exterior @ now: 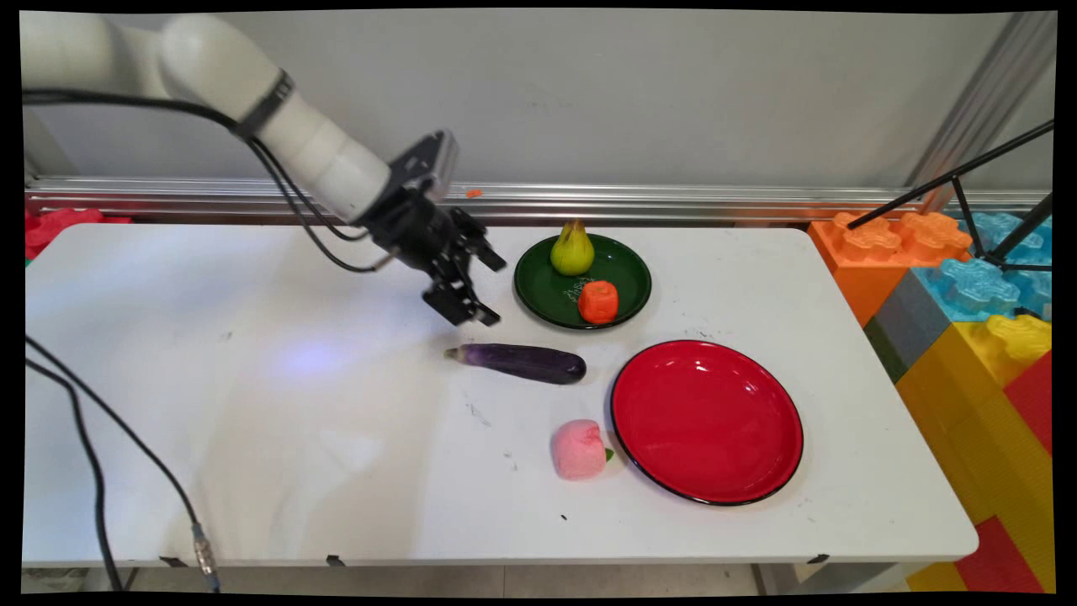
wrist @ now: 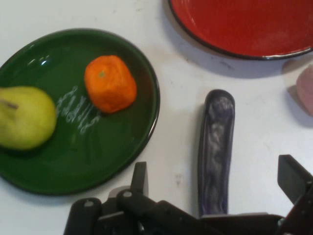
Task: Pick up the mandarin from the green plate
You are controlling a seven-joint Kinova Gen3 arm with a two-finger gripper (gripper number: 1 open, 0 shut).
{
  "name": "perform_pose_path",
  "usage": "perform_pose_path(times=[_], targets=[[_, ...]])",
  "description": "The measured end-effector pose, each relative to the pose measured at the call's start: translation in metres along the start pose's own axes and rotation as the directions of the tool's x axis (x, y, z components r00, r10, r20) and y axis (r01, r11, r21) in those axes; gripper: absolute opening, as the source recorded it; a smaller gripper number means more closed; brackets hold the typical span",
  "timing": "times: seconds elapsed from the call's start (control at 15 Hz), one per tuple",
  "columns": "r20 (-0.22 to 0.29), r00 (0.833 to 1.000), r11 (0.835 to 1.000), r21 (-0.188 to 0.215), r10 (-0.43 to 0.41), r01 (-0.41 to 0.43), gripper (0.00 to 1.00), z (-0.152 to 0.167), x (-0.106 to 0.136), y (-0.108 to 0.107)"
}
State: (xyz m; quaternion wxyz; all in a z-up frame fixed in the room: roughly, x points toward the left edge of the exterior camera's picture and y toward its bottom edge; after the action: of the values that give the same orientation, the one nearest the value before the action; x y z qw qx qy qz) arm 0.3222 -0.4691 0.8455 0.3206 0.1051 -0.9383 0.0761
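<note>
The gripper (exterior: 482,290) hangs tilted above the table (exterior: 252,404) with its two fingers spread wide and nothing between them; in the hand view one fingertip (wrist: 140,177) rises on the left and the other on the right, and the gap between them frames the near end of the eggplant (exterior: 520,363). That eggplant (wrist: 215,152) lies just below and slightly forward of the open jaws, not touched by them. Its long axis runs nearly along the table's length in the main view, stem end toward the arm, and in the hand view it runs up and away from the gripper, so the fingers stand on either side of its width. Just beside the gripper, on the far side, sits the green plate (exterior: 547,299), which carries a pear (exterior: 572,249) and an orange fruit (exterior: 598,301). Farther out, the red plate (exterior: 707,421) lies bare, with a pink peach (exterior: 578,449) just beside its rim on the table. Counted: one eggplant, one pear, one orange fruit, one peach, two plates. Coloured blocks (exterior: 968,286) stand off the table's right end.
</note>
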Motion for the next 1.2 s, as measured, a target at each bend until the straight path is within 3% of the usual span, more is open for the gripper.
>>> perform_pose_path(times=[0.47, 0.8, 0.87, 1.2], targets=[[0.071, 0.995, 0.998, 0.013, -0.070, 0.069, 1.00, -0.088, -0.010, 0.030], [0.125, 0.985, 0.993, 0.025, -0.120, 0.118, 1.00, -0.144, -0.043, 0.054], [0.136, 0.982, 0.991, 0.029, -0.133, 0.130, 0.00, -0.154, -0.053, 0.059], [0.169, 0.968, 0.983, 0.049, -0.183, 0.178, 0.00, -0.189, -0.092, 0.080]])
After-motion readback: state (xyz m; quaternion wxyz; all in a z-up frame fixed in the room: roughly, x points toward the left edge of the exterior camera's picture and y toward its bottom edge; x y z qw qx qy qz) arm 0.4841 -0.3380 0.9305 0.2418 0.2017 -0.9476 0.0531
